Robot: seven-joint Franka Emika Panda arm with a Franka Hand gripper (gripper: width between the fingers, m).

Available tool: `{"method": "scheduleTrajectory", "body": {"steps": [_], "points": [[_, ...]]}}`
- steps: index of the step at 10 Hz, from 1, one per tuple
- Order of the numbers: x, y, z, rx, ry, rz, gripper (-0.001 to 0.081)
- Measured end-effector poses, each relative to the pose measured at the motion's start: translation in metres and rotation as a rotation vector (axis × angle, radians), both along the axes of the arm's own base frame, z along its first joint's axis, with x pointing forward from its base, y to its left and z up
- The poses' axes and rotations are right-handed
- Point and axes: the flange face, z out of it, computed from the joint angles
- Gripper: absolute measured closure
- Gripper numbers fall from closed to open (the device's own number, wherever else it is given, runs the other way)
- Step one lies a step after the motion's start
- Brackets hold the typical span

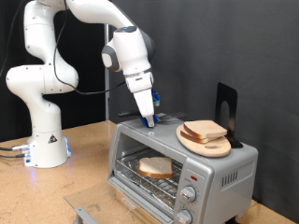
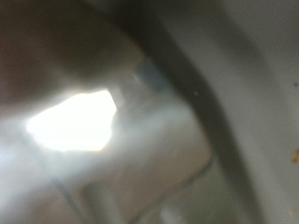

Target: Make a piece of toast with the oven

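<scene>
a white robot arm [image 1: 56,56] stands on a wooden tabletop [image 1: 84,154] against a black backdrop. its base sits at about nine o'clock in the exterior view, and the arm arches over toward the centre. the gripper [image 1: 148,119] points down and its fingers meet the top of the oven [image 1: 182,168] near the back edge on the exterior view's left. i cannot tell whether the fingers are open or shut, and nothing shows between them.

the oven, a small silver toaster oven, fills the area from five to six o'clock. its glass door is folded down open. the piece of toast [image 1: 155,167] lies flat on the wire rack inside, pale with a tan crust. two round knobs [image 1: 188,205] and a small red light sit on the front panel at the exterior view's right.

on the oven's top, at about three o'clock, a round wooden board [image 1: 206,142] carries the remaining slices [image 1: 204,131], stacked together. a black stand [image 1: 225,110] rises just behind it.

the wrist view is a blur of grey with one bright patch; nothing in it can be named.

judging by this, loading is done: the slice is in, though the door is open. the step in hand appears to be setting a spatula down on the oven's top, and toasting would call for a knob to be turned, though the gripper is on the roof, well apart from the knobs.
</scene>
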Motion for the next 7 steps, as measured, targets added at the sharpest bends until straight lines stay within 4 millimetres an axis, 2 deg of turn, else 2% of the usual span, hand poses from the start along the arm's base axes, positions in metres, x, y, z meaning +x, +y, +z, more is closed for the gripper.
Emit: {"method": "scheduleTrajectory", "body": {"steps": [4,7], "points": [[0.008,-0.010,0.014,0.043,0.046,-0.016,-0.0001],[0.015,-0.016,0.023,0.051,0.011,-0.038,-0.0001]]}}
